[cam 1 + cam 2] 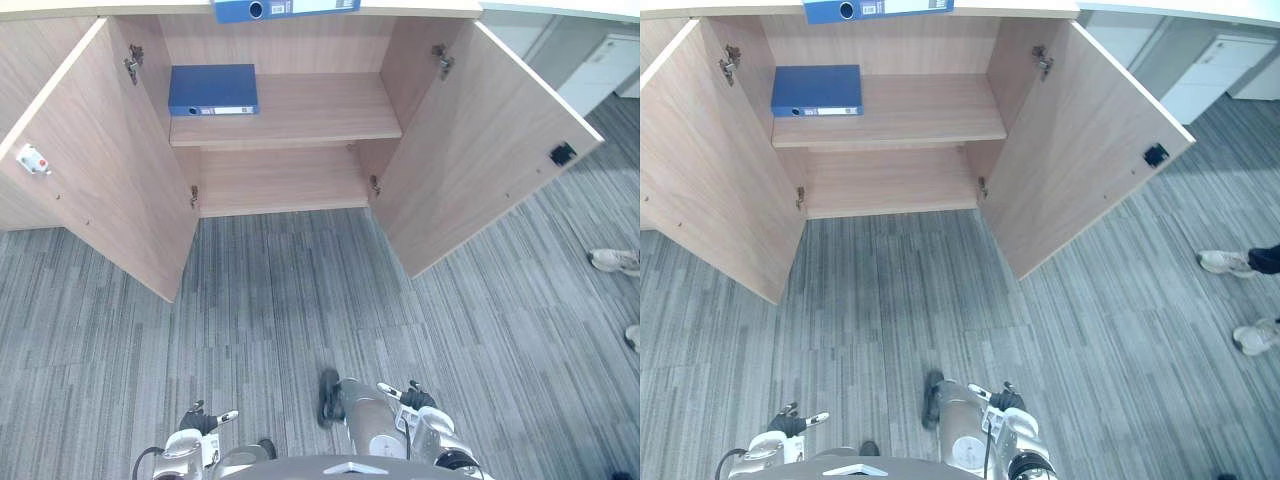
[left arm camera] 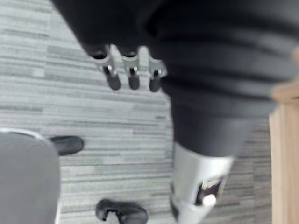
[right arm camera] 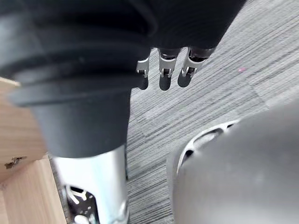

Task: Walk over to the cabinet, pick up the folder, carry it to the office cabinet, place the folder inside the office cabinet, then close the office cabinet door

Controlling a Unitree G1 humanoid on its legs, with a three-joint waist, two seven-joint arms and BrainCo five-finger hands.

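A blue folder (image 1: 212, 88) lies flat on the shelf (image 1: 320, 110) of the open cabinet (image 1: 470, 150), its white-labelled spine facing out. The left hand (image 2: 133, 77) and right hand (image 3: 161, 70) hang loose-fingered, holding nothing.

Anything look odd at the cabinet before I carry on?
The top folder sits slightly askew on the cabinet top and seems to jut past its front edge. The shelf folder lies flat and square. Nothing else stands out.

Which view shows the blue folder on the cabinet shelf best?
Left eye view: the folder lies flat, whole, left on the shelf, nearer centre. The right eye view shows it likewise, further left. Wrist views face carpet.
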